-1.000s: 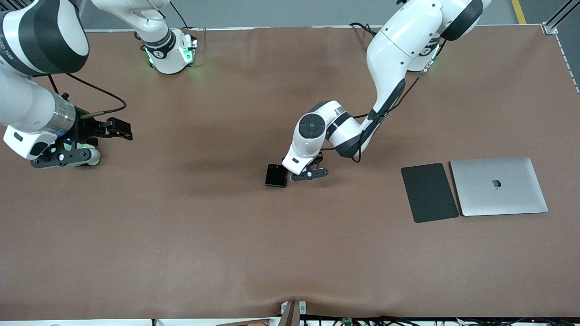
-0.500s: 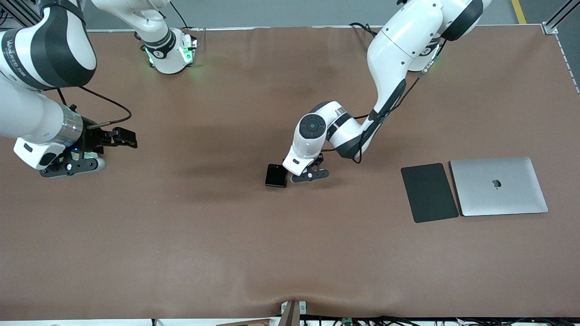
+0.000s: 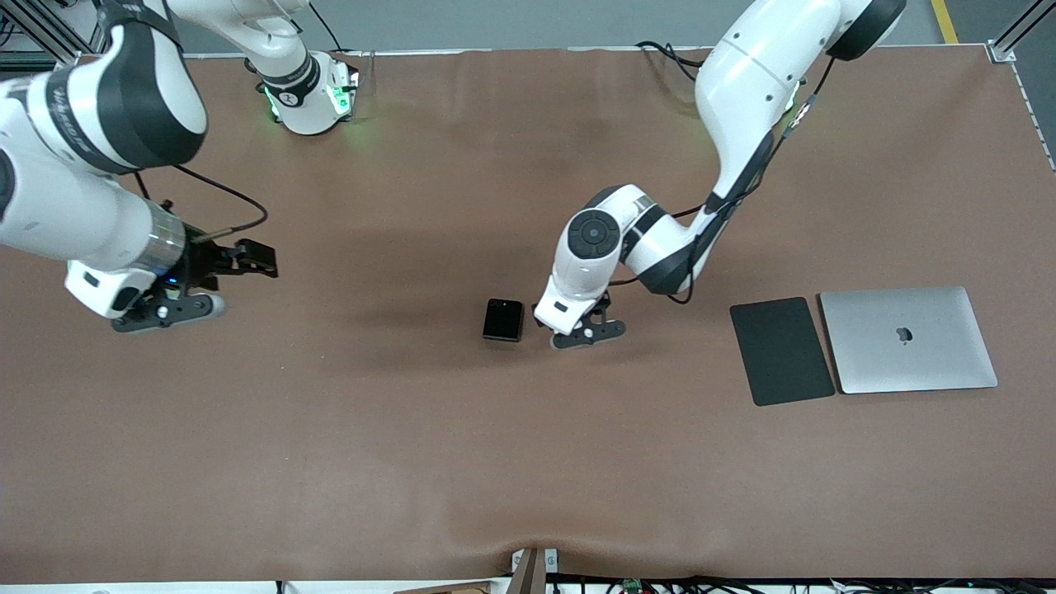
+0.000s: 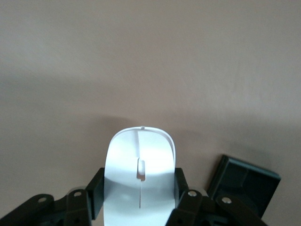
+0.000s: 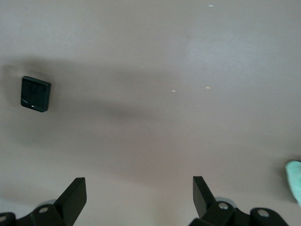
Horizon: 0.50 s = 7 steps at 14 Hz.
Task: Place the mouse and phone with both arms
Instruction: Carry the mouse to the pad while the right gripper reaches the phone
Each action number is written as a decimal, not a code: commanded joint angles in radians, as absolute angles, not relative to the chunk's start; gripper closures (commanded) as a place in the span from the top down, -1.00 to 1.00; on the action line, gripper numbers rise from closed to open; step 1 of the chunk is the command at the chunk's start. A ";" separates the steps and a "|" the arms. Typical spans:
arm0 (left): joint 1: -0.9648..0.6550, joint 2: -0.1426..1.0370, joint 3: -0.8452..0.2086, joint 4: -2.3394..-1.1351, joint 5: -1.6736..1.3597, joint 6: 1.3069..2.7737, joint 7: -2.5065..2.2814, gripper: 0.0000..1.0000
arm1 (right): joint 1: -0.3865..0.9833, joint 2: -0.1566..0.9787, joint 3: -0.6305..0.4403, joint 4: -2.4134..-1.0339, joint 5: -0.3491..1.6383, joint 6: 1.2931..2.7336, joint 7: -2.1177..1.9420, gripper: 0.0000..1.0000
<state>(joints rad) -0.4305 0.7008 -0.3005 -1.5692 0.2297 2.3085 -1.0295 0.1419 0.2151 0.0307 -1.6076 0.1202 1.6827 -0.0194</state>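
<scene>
My left gripper (image 3: 580,328) is low over the middle of the table, right beside the black phone (image 3: 503,320), toward the left arm's end. In the left wrist view it (image 4: 139,190) is shut on the white mouse (image 4: 140,155), one finger on each side; the phone (image 4: 244,184) lies on the cloth beside it. In the front view the mouse is hidden under the left hand. My right gripper (image 3: 262,257) is open and empty, over the table toward the right arm's end. The right wrist view shows its spread jaws (image 5: 138,194) and the phone (image 5: 35,93) farther off.
A dark-grey mouse pad (image 3: 781,351) and a closed silver laptop (image 3: 907,339) lie side by side toward the left arm's end. A pale teal thing (image 5: 295,186) shows at the edge of the right wrist view. Brown cloth covers the table (image 3: 528,462).
My left gripper has moved with the mouse away from the phone toward the left arm's end. My right gripper has moved toward the middle of the table. The phone has not moved.
</scene>
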 commanded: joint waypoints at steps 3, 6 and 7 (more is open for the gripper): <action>-0.316 0.556 -0.311 -1.609 0.253 2.152 -0.885 0.07 | 0.222 0.351 0.025 -1.580 0.187 1.833 0.095 1.00; -0.230 0.505 -0.316 -1.637 0.241 2.128 -0.780 0.08 | 0.287 0.402 0.025 -1.566 0.187 1.919 0.187 1.00; -0.204 0.496 -0.316 -1.640 0.239 2.128 -0.743 0.08 | 0.297 0.408 0.025 -1.566 0.187 1.922 0.207 1.00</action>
